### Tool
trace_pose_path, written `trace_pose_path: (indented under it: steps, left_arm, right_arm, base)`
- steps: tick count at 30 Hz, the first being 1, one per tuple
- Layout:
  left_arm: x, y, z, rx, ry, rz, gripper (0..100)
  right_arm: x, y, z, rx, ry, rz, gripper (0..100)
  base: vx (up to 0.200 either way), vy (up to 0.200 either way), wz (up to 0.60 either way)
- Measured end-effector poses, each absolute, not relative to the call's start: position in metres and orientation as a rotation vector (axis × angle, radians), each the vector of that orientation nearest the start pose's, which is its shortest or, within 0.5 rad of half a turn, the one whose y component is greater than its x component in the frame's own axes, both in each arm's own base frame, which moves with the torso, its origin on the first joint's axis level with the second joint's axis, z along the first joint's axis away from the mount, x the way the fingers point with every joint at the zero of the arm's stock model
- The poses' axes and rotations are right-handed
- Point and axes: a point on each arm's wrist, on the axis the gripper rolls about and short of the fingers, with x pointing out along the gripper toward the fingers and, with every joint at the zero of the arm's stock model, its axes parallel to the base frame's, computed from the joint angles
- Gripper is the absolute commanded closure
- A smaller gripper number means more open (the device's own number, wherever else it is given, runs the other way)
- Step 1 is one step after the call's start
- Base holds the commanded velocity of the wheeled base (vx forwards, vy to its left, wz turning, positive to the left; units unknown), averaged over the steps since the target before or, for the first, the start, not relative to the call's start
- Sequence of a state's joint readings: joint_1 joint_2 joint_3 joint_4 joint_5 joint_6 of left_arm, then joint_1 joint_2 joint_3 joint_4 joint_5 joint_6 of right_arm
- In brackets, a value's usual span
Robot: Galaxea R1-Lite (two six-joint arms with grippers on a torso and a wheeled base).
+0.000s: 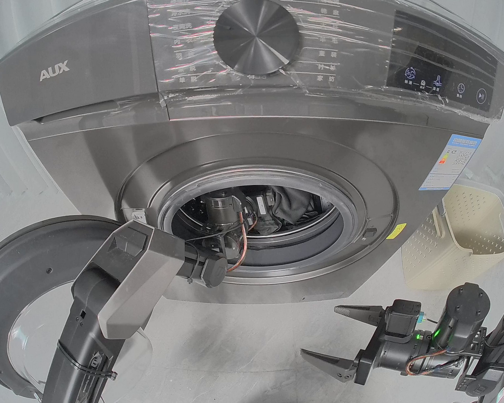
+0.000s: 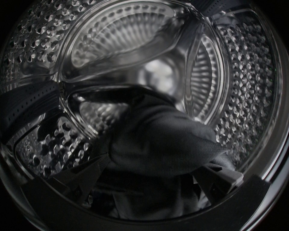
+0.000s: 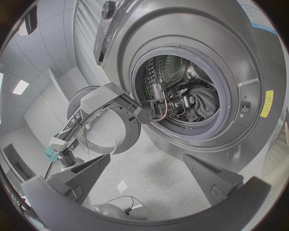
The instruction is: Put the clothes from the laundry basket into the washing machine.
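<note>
The washing machine [image 1: 97, 155] is brushed metal, drum [image 2: 250, 90] glossy dimpled steel, garment [image 2: 159, 141] matt cloth.

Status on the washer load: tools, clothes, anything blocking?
Left tool open inside the drum, dark garment between its fingers. Right tool open, low outside near the laundry basket. Door wide open, nothing blocking.

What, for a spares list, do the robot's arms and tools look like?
The left arm is black with an angular light-grey shell, a cable tie and a copper-coloured wrist cable. The right arm is black with a green light and similar cable; its tool has two dark, tapered fingers.
</note>
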State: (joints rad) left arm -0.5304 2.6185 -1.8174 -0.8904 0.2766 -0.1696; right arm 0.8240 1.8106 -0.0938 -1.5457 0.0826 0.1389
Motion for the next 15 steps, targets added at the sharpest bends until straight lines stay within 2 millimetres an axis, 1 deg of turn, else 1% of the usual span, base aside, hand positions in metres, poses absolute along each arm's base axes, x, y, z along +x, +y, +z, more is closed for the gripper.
trace_pose_path:
  steps: [5, 9, 15]
  left_arm:
    - [0.442, -0.269, 0.076, -0.159, 0.024, -0.281, 0]
    - [0.417, -0.270, 0.076, -0.118, 0.042, -0.311, 0]
    - [0.381, -0.266, 0.077, -0.055, 0.045, -0.353, 0]
  right_arm:
    - [0.148, 0.163, 0.091, 0.066, 0.223, 0.892, 0]
    - [0.148, 0.162, 0.092, 0.067, 0.218, 0.892, 0]
    - [0.147, 0.162, 0.094, 0.068, 0.213, 0.893, 0]
  base:
    - [0.000, 0.000, 0.00]
    - [0.000, 0.000, 0.00]
    - [0.000, 0.000, 0.00]
